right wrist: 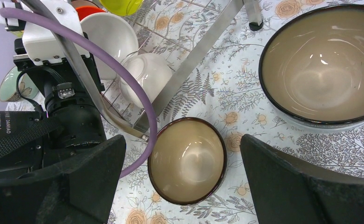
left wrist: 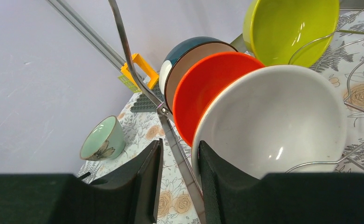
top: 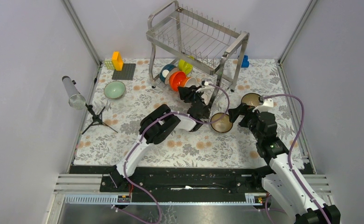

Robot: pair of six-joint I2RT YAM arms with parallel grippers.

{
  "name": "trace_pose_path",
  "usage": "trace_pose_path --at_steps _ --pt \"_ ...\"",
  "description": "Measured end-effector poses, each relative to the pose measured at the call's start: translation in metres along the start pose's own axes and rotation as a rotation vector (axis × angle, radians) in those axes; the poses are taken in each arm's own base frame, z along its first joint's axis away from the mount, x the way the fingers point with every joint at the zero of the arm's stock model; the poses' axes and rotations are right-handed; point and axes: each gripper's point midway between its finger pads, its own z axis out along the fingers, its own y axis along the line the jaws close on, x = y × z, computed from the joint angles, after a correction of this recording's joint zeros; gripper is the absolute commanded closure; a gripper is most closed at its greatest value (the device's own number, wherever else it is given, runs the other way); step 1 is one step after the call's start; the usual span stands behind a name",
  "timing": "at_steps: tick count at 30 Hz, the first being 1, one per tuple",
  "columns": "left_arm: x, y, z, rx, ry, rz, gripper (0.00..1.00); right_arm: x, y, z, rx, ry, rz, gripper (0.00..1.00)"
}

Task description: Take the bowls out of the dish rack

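Four of the bowls stand on edge on the lower shelf of the dish rack (top: 196, 39), at the far middle of the floral cloth (top: 138, 135). The white bowl (left wrist: 273, 126) is nearest my left wrist camera. Behind it is the orange-red bowl (left wrist: 203, 88), then the blue bowl (left wrist: 189, 46) with a tan inside. The yellow-green bowl (left wrist: 287, 28) sits apart, its top cut off by the frame. Each bowl hides most of the next, so only a rim and a sliver of the blue one show. From above, my left arm covers the near end of the row. A second white bowl (right wrist: 147, 74) lies tipped on the shelf wires, crossed by my purple cable (right wrist: 145, 107).

Off the rack, a small brown bowl (right wrist: 188, 161) sits upright on the cloth just beside a rack leg. A larger brown bowl (right wrist: 319, 65) sits near it, its edge clipped by the frame. A pale green bowl (left wrist: 103, 140) with a painted flower stands well apart.

My left gripper (left wrist: 180, 154) is parted only narrowly, with a rack bar showing through the gap. One finger sits just beside the white bowl's rim, and I cannot tell whether it touches. My right gripper (right wrist: 183, 140) is spread wide above the small brown bowl and holds nothing.

A yellow block (top: 117, 60) stands at the far left. A blue block (top: 245, 61) is mostly in view beside a rack leg.
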Motion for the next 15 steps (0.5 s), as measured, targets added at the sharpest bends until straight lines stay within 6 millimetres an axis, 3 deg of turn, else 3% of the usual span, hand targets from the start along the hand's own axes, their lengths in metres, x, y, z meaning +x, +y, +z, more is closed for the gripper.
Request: trace_pose_path --at_steps 8,12,15 --pt "0.004 0.003 0.000 -0.008 0.013 0.009 0.55 -0.001 0.001 0.000 -0.004 -0.006 0.000 0.00" --pt "0.008 0.004 0.002 -0.008 0.015 -0.004 0.69 -0.003 0.002 0.001 -0.007 -0.011 0.000 0.00" --pt "0.012 0.005 0.003 -0.011 0.020 -0.004 0.91 -0.003 0.002 0.001 -0.008 -0.011 0.000 0.00"
